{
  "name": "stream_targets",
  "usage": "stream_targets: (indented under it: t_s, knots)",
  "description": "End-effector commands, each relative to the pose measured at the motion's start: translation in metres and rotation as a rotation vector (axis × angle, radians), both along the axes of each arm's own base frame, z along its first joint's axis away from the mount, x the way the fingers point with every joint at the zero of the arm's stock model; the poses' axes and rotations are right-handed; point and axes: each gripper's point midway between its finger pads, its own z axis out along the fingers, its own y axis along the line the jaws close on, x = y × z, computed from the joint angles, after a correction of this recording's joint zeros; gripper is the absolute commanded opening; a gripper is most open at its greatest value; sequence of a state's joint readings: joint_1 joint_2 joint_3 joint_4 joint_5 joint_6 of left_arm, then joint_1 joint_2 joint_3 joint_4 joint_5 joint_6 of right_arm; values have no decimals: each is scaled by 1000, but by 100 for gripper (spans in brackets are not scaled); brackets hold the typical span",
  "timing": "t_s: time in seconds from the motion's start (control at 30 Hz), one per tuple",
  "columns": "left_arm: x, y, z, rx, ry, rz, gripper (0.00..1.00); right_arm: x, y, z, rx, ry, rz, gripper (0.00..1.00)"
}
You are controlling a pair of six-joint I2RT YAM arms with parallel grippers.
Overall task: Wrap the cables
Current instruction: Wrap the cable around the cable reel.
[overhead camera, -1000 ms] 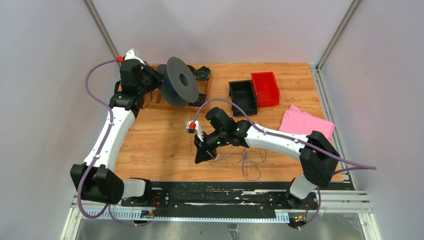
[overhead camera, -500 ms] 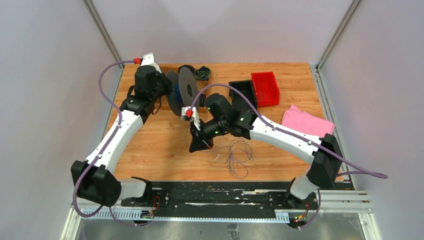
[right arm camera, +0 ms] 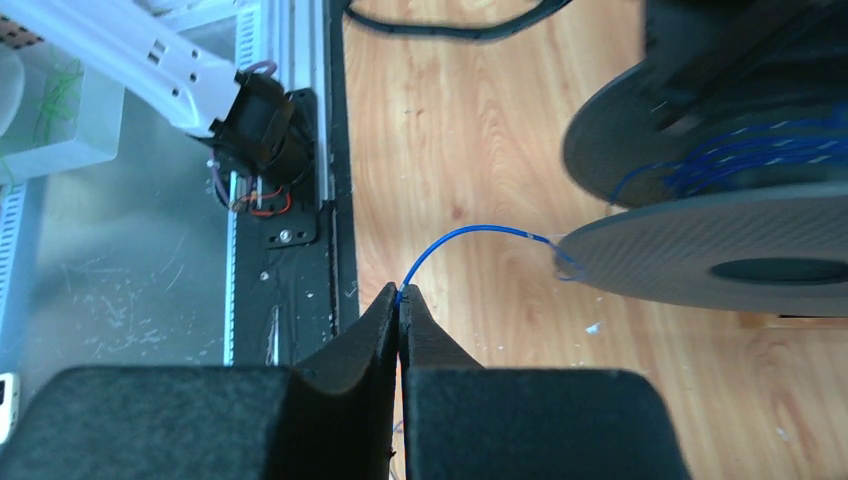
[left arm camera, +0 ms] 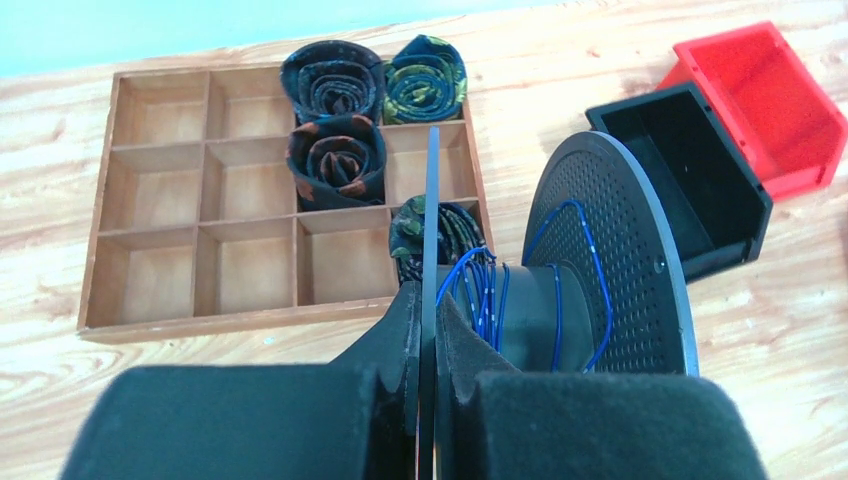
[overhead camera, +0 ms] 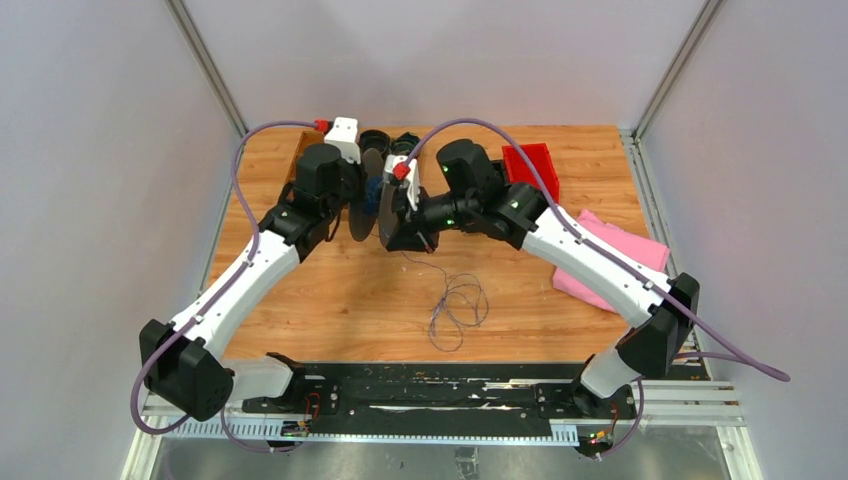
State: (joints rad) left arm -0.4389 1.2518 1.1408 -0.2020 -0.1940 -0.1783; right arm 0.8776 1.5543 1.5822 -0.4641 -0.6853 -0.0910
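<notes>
The grey spool [overhead camera: 373, 208] hangs edge-on above the far middle of the table. My left gripper [overhead camera: 360, 197] is shut on its near flange, whose thin rim [left arm camera: 431, 200] runs up from between the pads of that gripper [left arm camera: 428, 302]. Blue cable [left arm camera: 488, 292] is wound loosely on the hub. My right gripper [overhead camera: 396, 236] sits just right of the spool, shut on the cable. In the right wrist view the cable [right arm camera: 452, 237] arcs from that gripper's tips [right arm camera: 400, 296] to the spool's flange [right arm camera: 720, 250]. The slack cable [overhead camera: 455, 305] lies in loops on the table.
A wooden compartment tray [left arm camera: 200, 190] holding several rolled dark fabrics [left arm camera: 335, 160] lies behind the spool. A black bin [left arm camera: 690, 170] and a red bin [overhead camera: 535, 162] stand at the back right. A pink cloth [overhead camera: 612, 262] lies under the right arm.
The left arm carried the spool rightward and turned it edge-on. The right gripper moved up the table to the spool with the cable, and the loose loops dragged left and farther back.
</notes>
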Motion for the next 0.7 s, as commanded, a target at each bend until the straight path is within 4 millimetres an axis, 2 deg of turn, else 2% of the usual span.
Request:
stream_targets:
  t_s: [0.0, 0.37, 0.67]
  knots:
    - [-3, -14, 36, 63, -151, -61, 0, 18, -14, 30, 29, -51, -65, 1]
    - [-19, -42, 25, 219, -179, -199, 0, 68, -43, 61, 67, -101, -221, 1]
    - [-27, -57, 20, 249, -199, -297, 0, 102, -63, 64, 60, -113, -332, 1]
